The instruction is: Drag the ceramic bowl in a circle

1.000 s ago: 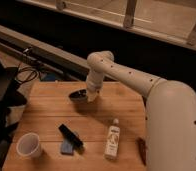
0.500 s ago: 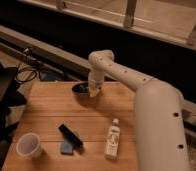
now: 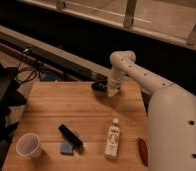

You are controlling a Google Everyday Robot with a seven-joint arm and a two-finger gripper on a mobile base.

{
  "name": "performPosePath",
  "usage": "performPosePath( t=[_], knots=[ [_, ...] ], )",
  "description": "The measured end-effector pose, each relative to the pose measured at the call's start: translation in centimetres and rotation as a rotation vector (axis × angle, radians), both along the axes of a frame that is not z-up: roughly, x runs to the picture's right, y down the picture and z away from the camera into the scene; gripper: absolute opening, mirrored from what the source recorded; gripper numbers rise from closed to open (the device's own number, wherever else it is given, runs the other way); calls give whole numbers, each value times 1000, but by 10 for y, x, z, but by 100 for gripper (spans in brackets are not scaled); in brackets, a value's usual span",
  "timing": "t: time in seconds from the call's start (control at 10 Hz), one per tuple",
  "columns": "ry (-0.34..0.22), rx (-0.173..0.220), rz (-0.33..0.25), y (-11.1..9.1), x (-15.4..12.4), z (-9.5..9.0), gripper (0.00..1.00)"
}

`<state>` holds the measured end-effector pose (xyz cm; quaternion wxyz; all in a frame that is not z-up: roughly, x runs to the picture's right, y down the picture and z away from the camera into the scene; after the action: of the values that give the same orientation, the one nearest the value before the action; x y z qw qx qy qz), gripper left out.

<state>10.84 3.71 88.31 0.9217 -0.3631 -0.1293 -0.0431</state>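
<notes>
The ceramic bowl is a small black bowl at the far edge of the wooden table, near its middle-right. My gripper hangs from the white arm and sits at the bowl's right rim, touching or inside it. The arm's wrist covers part of the bowl.
A white plastic cup stands at the front left. A black bar on a blue block lies front centre. A small white bottle lies front right, a reddish object beside it. Black cables and equipment are at the left.
The gripper and the bowl have moved to the right and toward the table's far edge together. The other objects have not moved.
</notes>
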Motion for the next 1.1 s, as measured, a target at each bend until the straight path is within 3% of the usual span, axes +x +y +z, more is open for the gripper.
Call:
performPosePath(
  t=[0.1, 0.3, 0.7, 1.1],
  knots=[
    [-7, 3, -10, -1, 8, -1, 3],
    [-7, 2, -22, -1, 9, 0, 2],
    [-27, 2, -75, -9, -44, 4, 2],
    [-38, 16, -121, -13, -68, 3, 2]
  ],
)
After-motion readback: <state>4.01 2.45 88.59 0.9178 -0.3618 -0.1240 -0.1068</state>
